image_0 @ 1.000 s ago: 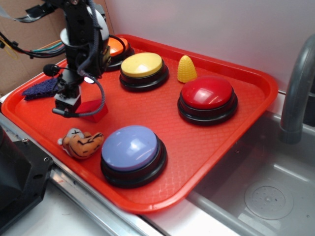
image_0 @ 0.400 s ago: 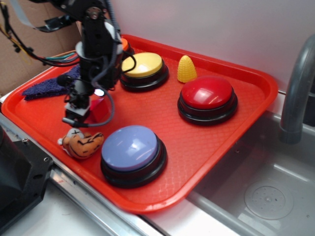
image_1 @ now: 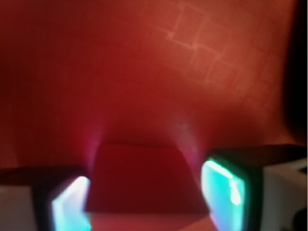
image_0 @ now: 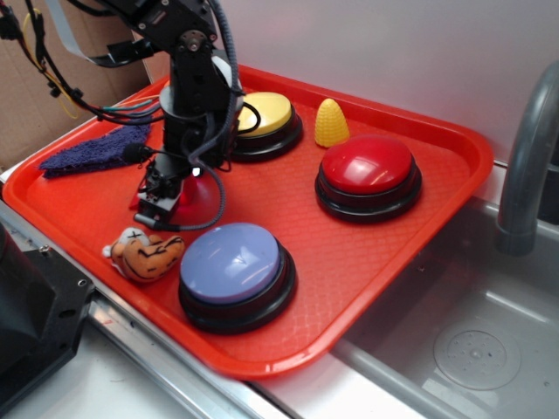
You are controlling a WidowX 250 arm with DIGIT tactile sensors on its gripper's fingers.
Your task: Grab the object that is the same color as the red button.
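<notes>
Gridded red tray [image_0: 410, 229], wedge block [image_1: 144, 179]

Small red block [image_1: 144, 178] lies flat; glossy red button [image_0: 368, 164] stands upright.

White wall [image_0: 393, 52], steel sink [image_0: 454, 340]

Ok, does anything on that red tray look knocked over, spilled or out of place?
Nothing stands out. The four dome buttons, including the red button, sit flat on the tray. The small tiger toy lies on its side. The red block rests between the jaws.
</notes>
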